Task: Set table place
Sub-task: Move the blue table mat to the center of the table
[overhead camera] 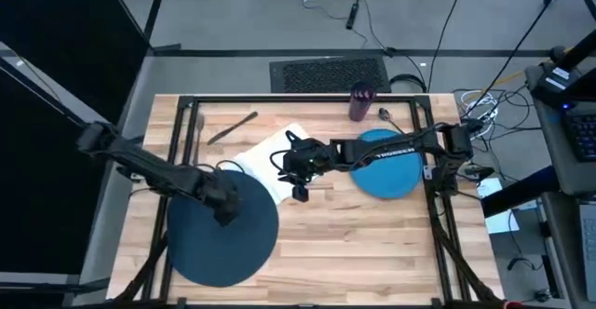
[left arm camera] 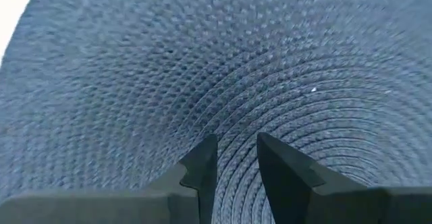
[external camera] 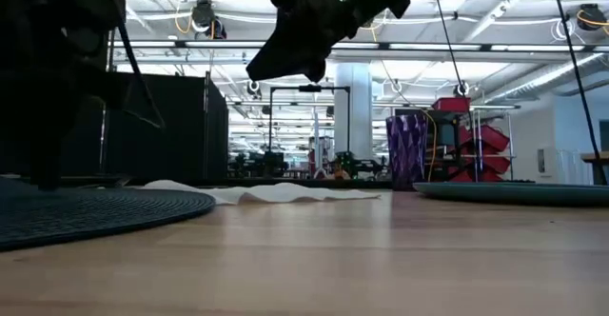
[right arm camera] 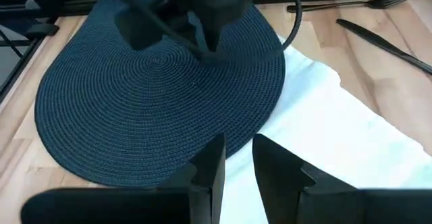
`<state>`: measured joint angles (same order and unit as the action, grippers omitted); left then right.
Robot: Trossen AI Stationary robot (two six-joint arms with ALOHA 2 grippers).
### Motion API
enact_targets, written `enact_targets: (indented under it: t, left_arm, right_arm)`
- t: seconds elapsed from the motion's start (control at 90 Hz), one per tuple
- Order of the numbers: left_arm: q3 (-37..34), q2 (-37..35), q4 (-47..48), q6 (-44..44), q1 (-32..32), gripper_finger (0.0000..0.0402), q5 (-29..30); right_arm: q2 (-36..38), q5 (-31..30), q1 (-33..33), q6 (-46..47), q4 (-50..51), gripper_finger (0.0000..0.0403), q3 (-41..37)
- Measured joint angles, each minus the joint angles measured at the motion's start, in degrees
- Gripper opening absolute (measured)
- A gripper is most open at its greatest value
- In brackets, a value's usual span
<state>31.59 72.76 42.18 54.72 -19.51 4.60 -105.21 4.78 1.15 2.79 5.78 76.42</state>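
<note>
High view: left hand, fingers slightly parted and empty, presses the woven navy round mat; right hand, likewise empty, might snag the white napkin partly under the mat

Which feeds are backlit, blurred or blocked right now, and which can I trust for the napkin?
Low view: backlit by ceiling lights, so both arms are silhouettes; the white napkin is only a thin sliver. Left wrist view: filled by the navy placemat, its weave blurred toward the top. Right wrist view: evenly lit, napkin clear beyond the right gripper. High view: the right arm covers part of the napkin.
</note>
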Motion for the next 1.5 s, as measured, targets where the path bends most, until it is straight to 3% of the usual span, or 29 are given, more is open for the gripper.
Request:
enact_targets:
  t: [0.344, 0.744, 1.0, 1.311, 1.5]
  left_arm:
    - [0.11, 4.68, -17.35, -3.93, -0.85, 0.0090, 0.19]
    - [0.48, 10.60, -32.17, -12.38, 1.67, 0.0090, 1.59]
    - [5.19, 7.56, -30.27, -16.76, 0.52, 0.0090, 1.05]
    - [7.34, 3.30, -6.87, -11.42, -1.71, 0.0090, 9.00]
    - [7.34, 5.61, -6.39, -9.02, -3.96, 0.0090, 7.52]
  right_arm:
    - [0.00, 0.00, -0.02, 0.34, 0.25, 0.0061, 0.00]
    - [-1.51, -0.41, -3.04, 8.23, 7.80, 0.0061, -0.01]
    - [-8.60, -8.26, -3.22, 10.70, 12.67, 0.0061, -0.09]
    - [-12.59, -7.76, -2.62, 11.37, 12.12, 0.0061, -0.09]
    - [-12.63, -7.89, -1.66, 11.14, 11.56, 0.0061, -0.09]
